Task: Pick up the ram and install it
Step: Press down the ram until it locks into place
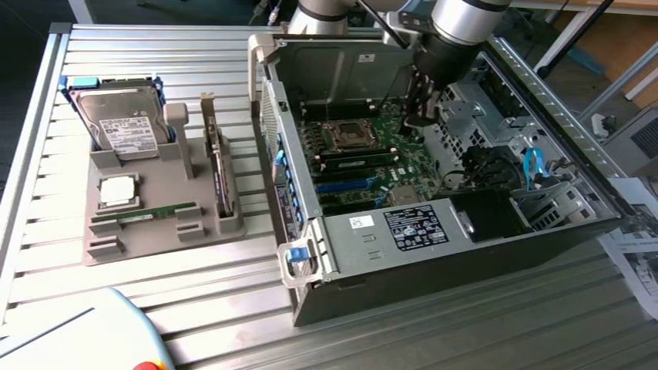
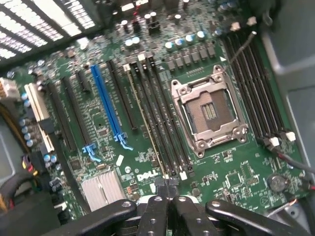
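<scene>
Hovering over the motherboard (image 2: 147,98) inside the computer case (image 1: 432,254), the gripper (image 2: 167,189) has its jaws pressed together, holding nothing; the ram (image 2: 145,125) sits upright in its slot directly before the fingertips, centre frame.

I stand over a ribbed metal surface (image 1: 411,339) of long pale slats, bright where the light falls across them on the exterior view's left. A raised metal rail (image 1: 26,185) edges that side. Beyond the far edge the floor (image 1: 175,11) lies dark. At the exterior view's upper right stand a wooden board (image 1: 627,35) and dark slanted legs (image 1: 571,35). Printed paper (image 1: 636,262) lies at the right edge.
</scene>
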Robot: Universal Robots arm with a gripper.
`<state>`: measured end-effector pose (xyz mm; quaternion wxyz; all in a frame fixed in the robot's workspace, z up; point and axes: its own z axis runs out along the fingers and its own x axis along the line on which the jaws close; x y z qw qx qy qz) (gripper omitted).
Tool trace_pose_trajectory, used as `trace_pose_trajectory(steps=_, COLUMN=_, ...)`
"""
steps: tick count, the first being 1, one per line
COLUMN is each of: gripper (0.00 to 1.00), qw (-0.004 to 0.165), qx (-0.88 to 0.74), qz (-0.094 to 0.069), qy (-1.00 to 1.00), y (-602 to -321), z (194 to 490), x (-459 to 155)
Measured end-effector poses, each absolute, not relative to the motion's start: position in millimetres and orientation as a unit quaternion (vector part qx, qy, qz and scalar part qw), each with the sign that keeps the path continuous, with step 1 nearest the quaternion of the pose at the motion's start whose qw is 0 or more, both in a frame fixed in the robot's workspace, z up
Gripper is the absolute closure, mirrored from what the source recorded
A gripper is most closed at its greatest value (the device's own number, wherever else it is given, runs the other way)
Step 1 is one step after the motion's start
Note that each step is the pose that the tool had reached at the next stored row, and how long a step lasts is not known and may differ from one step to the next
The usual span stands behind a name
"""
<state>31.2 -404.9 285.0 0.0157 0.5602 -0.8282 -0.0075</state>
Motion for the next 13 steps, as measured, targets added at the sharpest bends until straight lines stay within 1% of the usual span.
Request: trace_pose_trajectory(steps=13, gripper=0.89, qw=0.015, qx=0.455, qz=-0.009, qy=-0.891, y=-404.9, z=284.5, x=31.3)
